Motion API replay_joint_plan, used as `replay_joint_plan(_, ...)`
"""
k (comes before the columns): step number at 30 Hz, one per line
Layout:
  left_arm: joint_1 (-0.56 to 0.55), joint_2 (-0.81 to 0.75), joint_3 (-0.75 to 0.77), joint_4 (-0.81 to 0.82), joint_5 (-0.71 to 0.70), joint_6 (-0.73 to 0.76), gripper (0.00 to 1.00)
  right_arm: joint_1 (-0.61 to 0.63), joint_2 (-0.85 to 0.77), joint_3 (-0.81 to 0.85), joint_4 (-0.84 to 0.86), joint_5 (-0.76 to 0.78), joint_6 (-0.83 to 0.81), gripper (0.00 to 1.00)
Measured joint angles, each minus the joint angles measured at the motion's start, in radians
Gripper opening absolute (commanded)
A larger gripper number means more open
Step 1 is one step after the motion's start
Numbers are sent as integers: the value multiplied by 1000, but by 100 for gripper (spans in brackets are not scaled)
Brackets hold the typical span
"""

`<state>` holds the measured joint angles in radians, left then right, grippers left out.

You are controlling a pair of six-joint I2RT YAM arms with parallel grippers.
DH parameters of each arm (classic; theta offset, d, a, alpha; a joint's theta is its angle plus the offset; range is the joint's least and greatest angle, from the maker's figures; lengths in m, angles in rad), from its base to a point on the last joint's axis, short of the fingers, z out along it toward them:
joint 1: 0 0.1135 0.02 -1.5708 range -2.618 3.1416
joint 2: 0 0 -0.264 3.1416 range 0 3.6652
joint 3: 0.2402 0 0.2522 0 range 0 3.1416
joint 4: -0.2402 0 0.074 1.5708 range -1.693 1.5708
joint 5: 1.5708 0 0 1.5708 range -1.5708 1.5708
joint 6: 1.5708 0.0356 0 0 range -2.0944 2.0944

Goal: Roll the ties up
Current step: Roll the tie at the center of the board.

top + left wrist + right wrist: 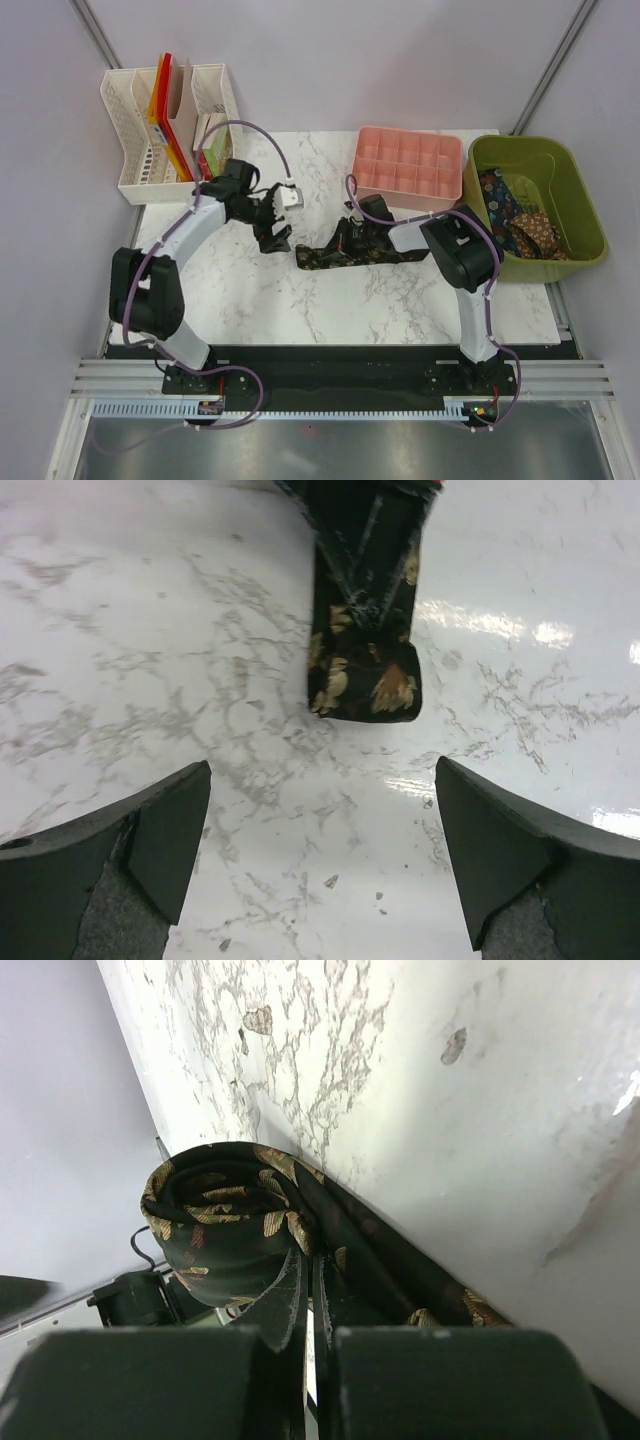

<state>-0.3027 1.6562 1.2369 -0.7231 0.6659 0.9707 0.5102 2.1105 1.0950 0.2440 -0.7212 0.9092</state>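
The table [300, 310] has a glossy white marble-patterned top that catches bright glare, and plain pale lavender walls [320, 60] close it in on three sides. Near the middle of the top lies a dark tie [322, 257] with gold-brown leaves, stretched along the 9-to-3 line. Its 9 o'clock end is folded into a loose loop [215, 1220] at the right gripper [362, 232], whose fingers are pressed together on a fold of the fabric. The left gripper [272, 238] hangs just off the tie's 9 o'clock end [365, 675] with its fingers [165, 830] spread wide and nothing between them. At 1 o'clock from the tie a pink tray [408, 165] of small compartments sits on the marble. At 3 o'clock a green bin [540, 160] holds other ties [525, 228] in a heap. At 10 o'clock, at the table's far corner, stands a white organizer [130, 125] with orange and red folders upright in it.
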Motion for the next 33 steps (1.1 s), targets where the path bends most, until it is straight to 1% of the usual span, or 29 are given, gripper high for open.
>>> replay_joint_plan(4, 95, -112, -1, 53, 73, -103, 100, 3, 0, 0, 7, 5, 3, 0)
replay_joint_plan(7, 113, -166, 0, 80, 88, -194, 99, 10, 0, -1, 22, 19, 13, 0)
replay_joint_plan(10, 147, -173, 13, 68, 145, -255, 100, 31, 4, -6, 63, 48, 40, 0)
replay_joint_plan(13, 186, -154, 34, 41, 169, -251, 100, 54, 17, -6, 107, 65, 73, 0)
replay_joint_plan(16, 207, -153, 2, 35, 175, -184, 100, 87, 32, -5, 151, 82, 109, 0)
replay_joint_plan(19, 206, -163, -100, 30, 176, -48, 100, 120, 43, -1, 183, 99, 139, 0)
replay_joint_plan(23, 204, -150, -226, -10, 173, 150, 97, 149, 52, 0, 212, 116, 163, 0)
replay_joint_plan(26, 195, -105, -234, -7, 174, 230, 96, 156, 58, 0, 226, 119, 174, 0)
replay_joint_plan(29, 186, -61, -233, 2, 173, 273, 95, 158, 61, -2, 236, 119, 181, 0)
replay_joint_plan(33, 161, -28, -234, 31, 162, 314, 90, 158, 62, -2, 239, 119, 187, 0)
